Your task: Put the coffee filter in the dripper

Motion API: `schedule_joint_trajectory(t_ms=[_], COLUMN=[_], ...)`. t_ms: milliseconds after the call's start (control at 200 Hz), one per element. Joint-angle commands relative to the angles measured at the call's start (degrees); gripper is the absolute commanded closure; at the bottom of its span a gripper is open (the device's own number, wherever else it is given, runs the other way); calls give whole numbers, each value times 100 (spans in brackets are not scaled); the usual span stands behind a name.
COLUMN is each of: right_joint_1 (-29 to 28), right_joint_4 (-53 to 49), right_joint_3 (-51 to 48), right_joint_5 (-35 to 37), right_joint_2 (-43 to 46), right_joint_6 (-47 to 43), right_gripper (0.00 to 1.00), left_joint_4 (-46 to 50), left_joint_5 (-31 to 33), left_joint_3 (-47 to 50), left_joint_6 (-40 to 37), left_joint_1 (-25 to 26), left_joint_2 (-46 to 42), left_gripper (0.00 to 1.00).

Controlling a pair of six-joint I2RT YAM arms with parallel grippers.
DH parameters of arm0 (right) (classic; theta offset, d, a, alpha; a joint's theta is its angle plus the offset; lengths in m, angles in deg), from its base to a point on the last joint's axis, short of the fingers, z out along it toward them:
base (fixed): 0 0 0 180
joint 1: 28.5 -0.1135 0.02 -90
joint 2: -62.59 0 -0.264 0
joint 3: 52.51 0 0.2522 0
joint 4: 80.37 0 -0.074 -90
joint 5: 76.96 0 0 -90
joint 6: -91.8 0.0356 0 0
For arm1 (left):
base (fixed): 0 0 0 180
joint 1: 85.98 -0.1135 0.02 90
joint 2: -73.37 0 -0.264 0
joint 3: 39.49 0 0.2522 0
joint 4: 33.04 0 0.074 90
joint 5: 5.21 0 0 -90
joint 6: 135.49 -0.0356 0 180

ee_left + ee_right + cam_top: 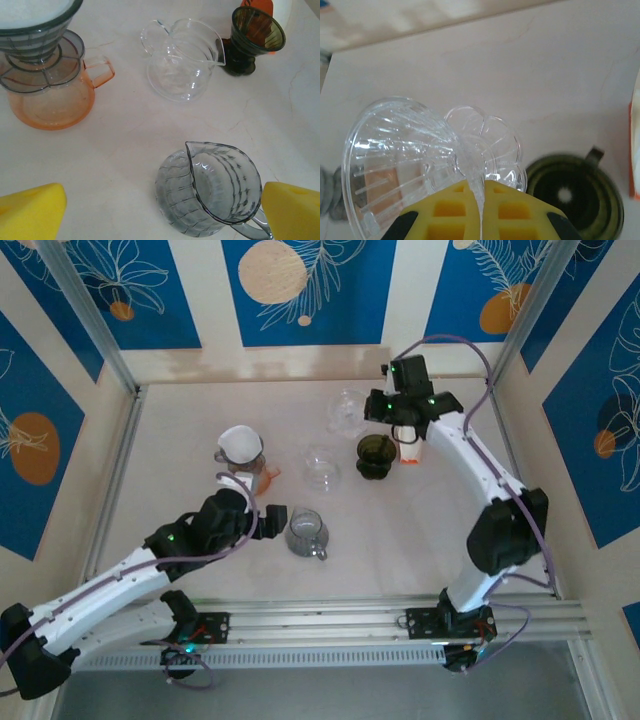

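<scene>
Where the right fingers (447, 212) bite: shut hard on a thin clear tab, by the look of it the handle of the clear glass dripper (400, 150). The cone sits tipped on its side in the grip, its flower-shaped foot turned away from the wrist camera.
Why that hold: a pinch on the handle leaves the mouth free. My guess is this dripper is held for moving, not for loading. It is off the tabletop (545, 60).
Beyond the right fingers: dark green dripper (575, 197) upright, just beside the clear one's foot in this view. An orange-and-white pack (634, 150) sits at the right edge, too cropped to name.
Left fingers (30, 212): spread as wide as they go, nothing between them. The grey ribbed pitcher (210, 192) stands on the tabletop ahead, close to the right-hand pad.
Why open: empty and looking across the glassware, they read as parked or lining up, not gripping.
Coffee filter (30, 10): and there it is, white paper sitting inside the grey dripper (40, 47), top left of the left wrist view.
Grey dripper's perch: stacked on the orange carafe (50, 107), whose handle points toward the clear glass server (180, 62), so any brew would drop straight in.
Task read: for that dripper the filter looks seated already. Whether it lies flush against the walls I cannot tell.
Risk: glass held by one thin tab could swing or slip if the right arm moves fast.
</scene>
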Motion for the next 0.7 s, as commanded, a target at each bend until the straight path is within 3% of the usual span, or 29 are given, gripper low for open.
schedule_joint_trajectory(t_ms=[0,210,420,695], right_joint_1=[-357,-1295,-2264,-2638], right_joint_4=[-103,-568,-1064,-671], right_joint_3=[-714,-1412,-1530,-1697], right_joint_5=[-411,-809,-875,-888], right_joint_2=[671,1499,1554,1118], right_joint_6=[224,339,463,602], right_gripper=[100,100,100,100], left_joint_4=[149,206,226,189], left_joint_5=[236,357,468,547], left_joint_3=[-93,-101,-63,-22], left_joint_6=[-11,-123,-160,-207], left_joint_1=[16,12,16,10], left_joint_2=[-235,-436,-580,-654], left_gripper=[0,0,0,0])
